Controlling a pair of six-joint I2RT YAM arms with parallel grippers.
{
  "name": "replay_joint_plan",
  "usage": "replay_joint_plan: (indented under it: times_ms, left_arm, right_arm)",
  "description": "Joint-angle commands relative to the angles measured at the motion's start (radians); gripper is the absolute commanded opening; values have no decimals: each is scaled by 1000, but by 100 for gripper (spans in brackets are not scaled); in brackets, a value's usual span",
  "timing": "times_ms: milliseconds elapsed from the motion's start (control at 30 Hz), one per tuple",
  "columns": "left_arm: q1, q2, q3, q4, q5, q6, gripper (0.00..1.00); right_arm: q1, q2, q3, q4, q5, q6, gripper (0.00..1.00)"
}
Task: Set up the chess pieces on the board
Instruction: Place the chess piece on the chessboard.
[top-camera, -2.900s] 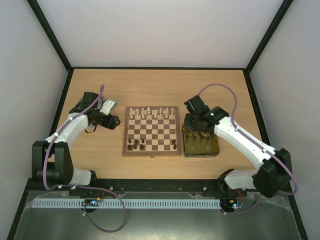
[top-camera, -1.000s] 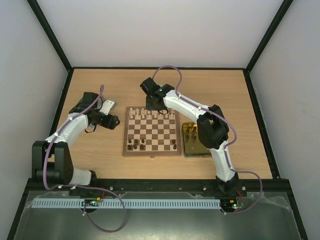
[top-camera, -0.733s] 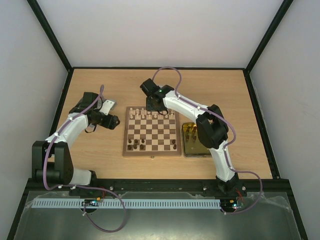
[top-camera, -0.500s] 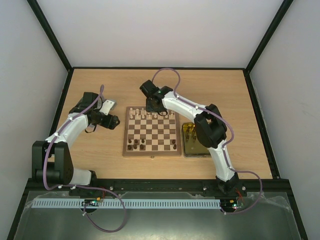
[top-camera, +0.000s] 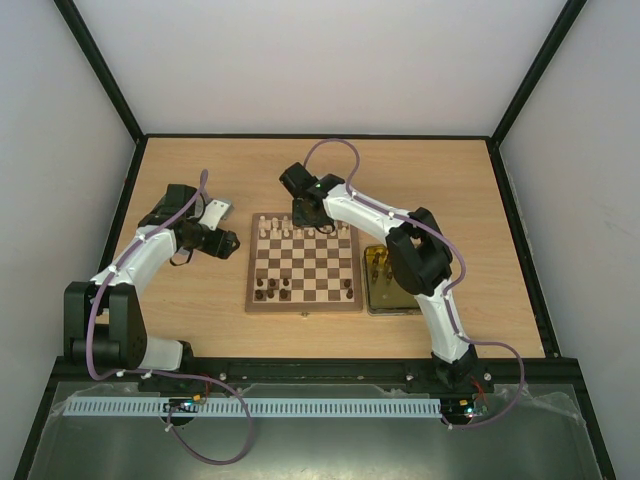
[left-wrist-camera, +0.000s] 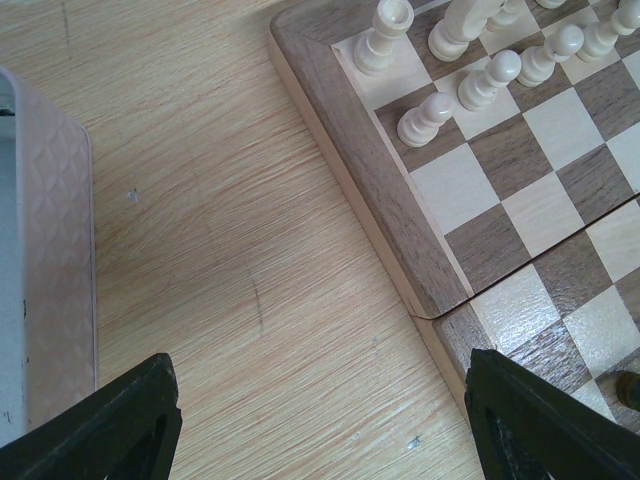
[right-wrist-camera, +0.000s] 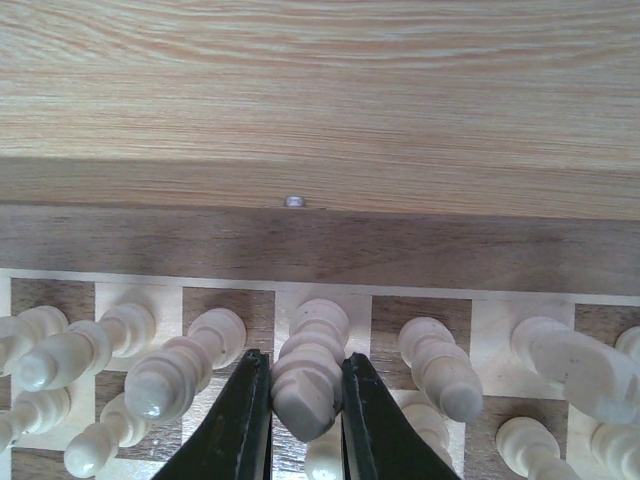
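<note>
The board (top-camera: 303, 302) lies mid-table. Cream chess pieces (top-camera: 322, 230) fill its two far rows, and a few dark ones (top-camera: 272, 290) stand near the front edge. My right gripper (top-camera: 299, 213) reaches over the far row. In the right wrist view it (right-wrist-camera: 307, 400) is shut on a cream piece (right-wrist-camera: 312, 375) that stands tilted on a light back-row square, close between neighbours. My left gripper (top-camera: 230, 243) hovers left of the board; in its wrist view it (left-wrist-camera: 320, 420) is open over bare table beside the board's rim (left-wrist-camera: 350, 170), with nothing between its fingers.
A yellow-lined tin (top-camera: 391, 298) holding several dark pieces sits right of the board. The silver lid (top-camera: 216, 210) lies behind the left gripper, and its edge (left-wrist-camera: 55, 260) shows in the left wrist view. Black frame rails bound the table.
The right arm went from the tin across to the board's far row, then edged slightly down with the cream piece. The left arm has not moved.
</note>
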Motion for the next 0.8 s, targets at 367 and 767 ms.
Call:
replay_joint_plan:
  times_ms: [367, 767]
  left_arm:
    - [7, -5, -4, 7, -5, 5, 79]
    - [7, -11, -5, 3, -2, 8, 78]
  right_arm:
    - [1, 7, -17, 5, 10, -10, 12]
    - [0, -5, 4, -2, 20, -10, 26]
